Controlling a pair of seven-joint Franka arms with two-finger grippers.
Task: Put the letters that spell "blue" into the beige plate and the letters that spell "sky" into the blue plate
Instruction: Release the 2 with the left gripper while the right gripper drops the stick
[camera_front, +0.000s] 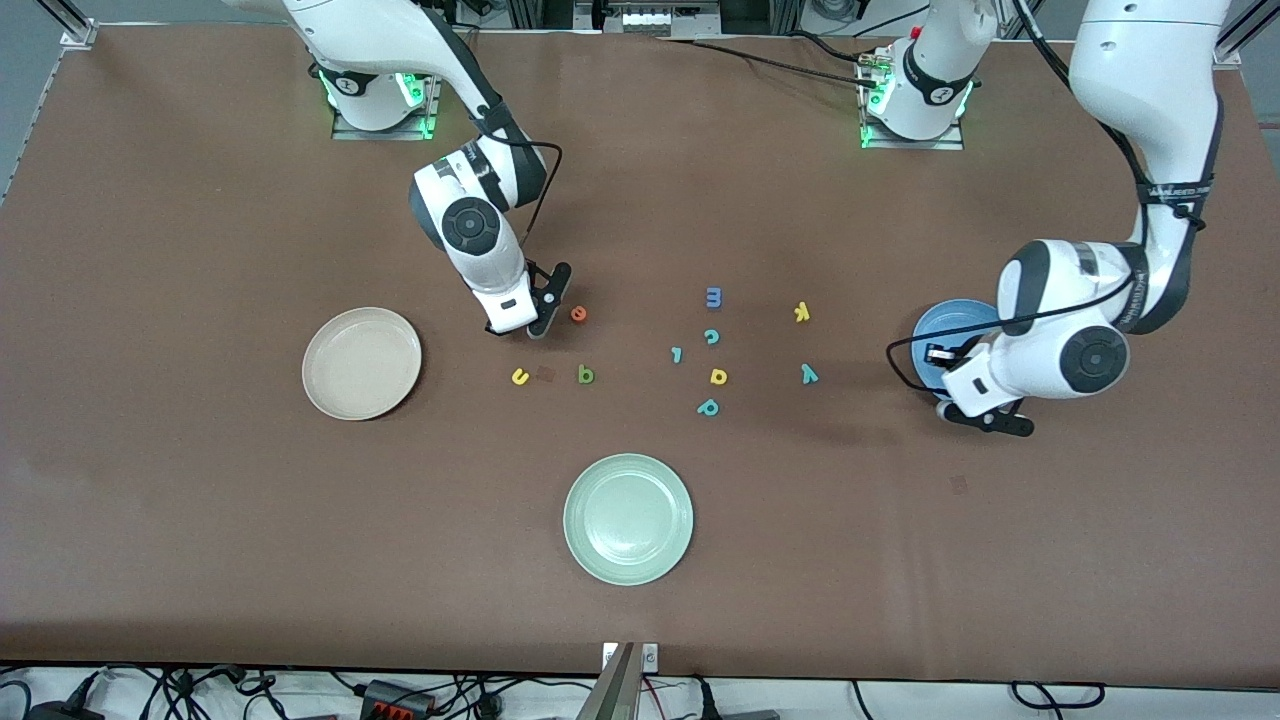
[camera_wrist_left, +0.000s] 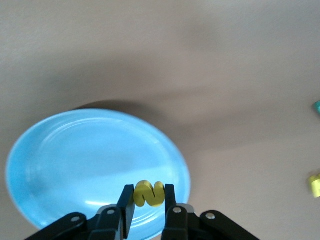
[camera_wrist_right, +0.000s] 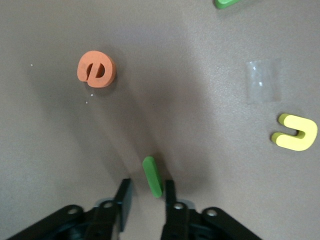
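Over the blue plate (camera_wrist_left: 75, 165) hangs my left gripper (camera_wrist_left: 149, 190), shut on the yellow "s" (camera_wrist_left: 145, 196); in the front view this gripper (camera_front: 940, 356) covers part of that plate (camera_front: 955, 322). My right gripper (camera_wrist_right: 147, 184) is down at the table with the thin green "l" (camera_wrist_right: 152, 176) between its fingers. The "l" is close to one finger, with a gap to the other. The orange "e" (camera_front: 578, 314) lies beside this gripper (camera_front: 515, 322). The yellow "u" (camera_front: 519, 376) and green "b" (camera_front: 586, 375) lie nearer the camera. The beige plate (camera_front: 362, 362) is toward the right arm's end. Yellow "k" (camera_front: 801, 313) and teal "y" (camera_front: 809, 374) lie near the blue plate.
A pale green plate (camera_front: 628, 518) sits nearest the camera. Mid-table lie a blue "m" (camera_front: 713, 297), teal "c" (camera_front: 711, 336), a small teal letter (camera_front: 677, 354), a yellow "d"-like letter (camera_front: 718, 376) and a teal "p" (camera_front: 708, 407).
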